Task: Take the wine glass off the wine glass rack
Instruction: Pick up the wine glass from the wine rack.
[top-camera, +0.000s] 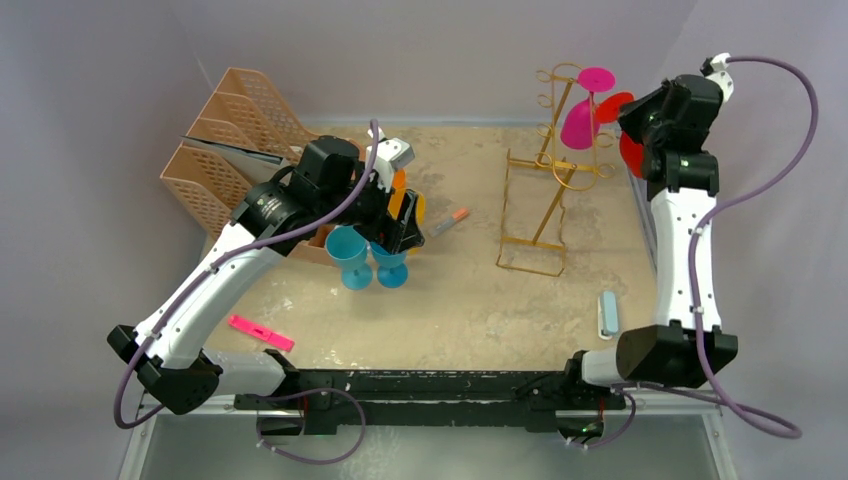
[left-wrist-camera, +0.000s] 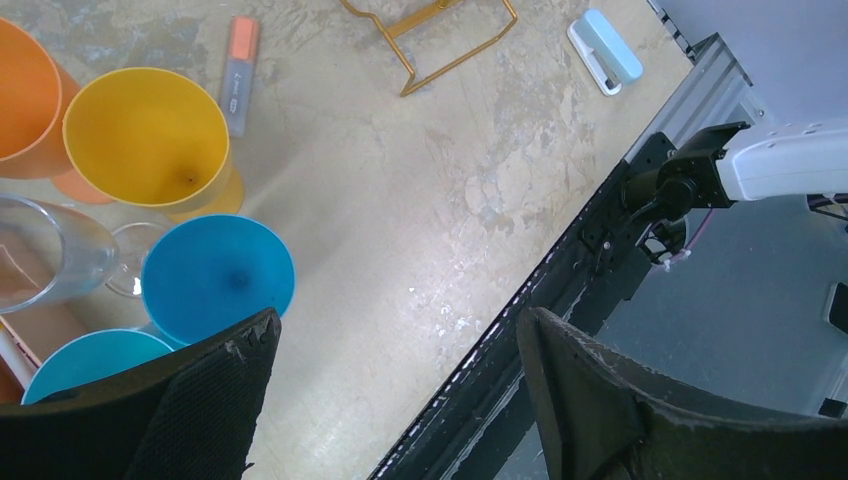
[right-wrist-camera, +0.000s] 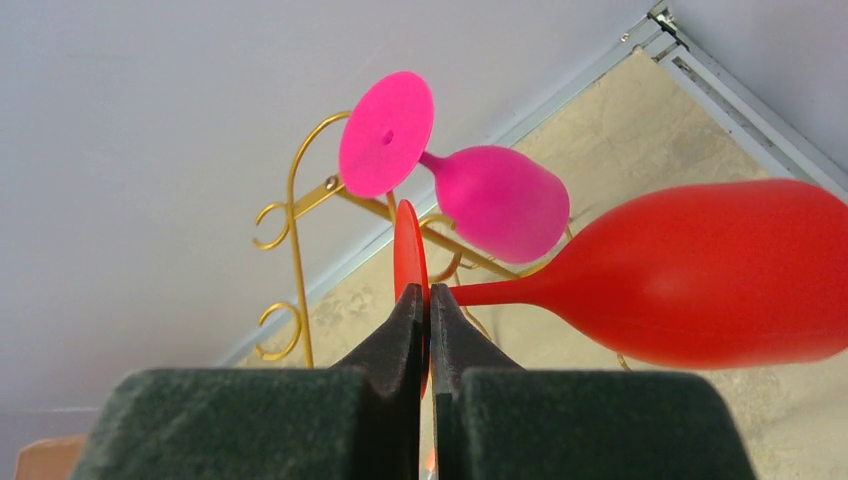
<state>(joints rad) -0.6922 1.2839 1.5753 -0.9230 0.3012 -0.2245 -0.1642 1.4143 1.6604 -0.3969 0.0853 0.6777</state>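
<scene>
One wine glass rack (top-camera: 560, 205) of gold wire is seen standing towards the back right of the worktop (top-camera: 450, 310). One pink wine glass (top-camera: 580, 125) is hung upside down from its upper hooks. One red wine glass (right-wrist-camera: 700, 275) is held sideways just beside the pink one, at the top of the rack. The jaws of the right arm (top-camera: 680, 230) are clenched on the thin disc of its foot, and its bowl is pointed away to the right. Whether that foot is clear of the hooks cannot be told.

The jaws of the left arm (top-camera: 215, 285) are spread wide with nothing between them, above a cluster of five glasses on the left. Two blue ones (top-camera: 347, 250) (top-camera: 390, 265), one yellow (left-wrist-camera: 145, 135), one orange (left-wrist-camera: 25, 100) and one clear (left-wrist-camera: 50, 255) are counted there. Seven glasses in all are thus shown.

One peach lattice file organiser (top-camera: 230, 130) is placed behind that cluster. Two markers are laid on the worktop, an orange-capped one (top-camera: 450, 221) near the middle and a pink one (top-camera: 261, 333) at the front left. One pale blue item (top-camera: 607, 313) is laid at the front right.
</scene>
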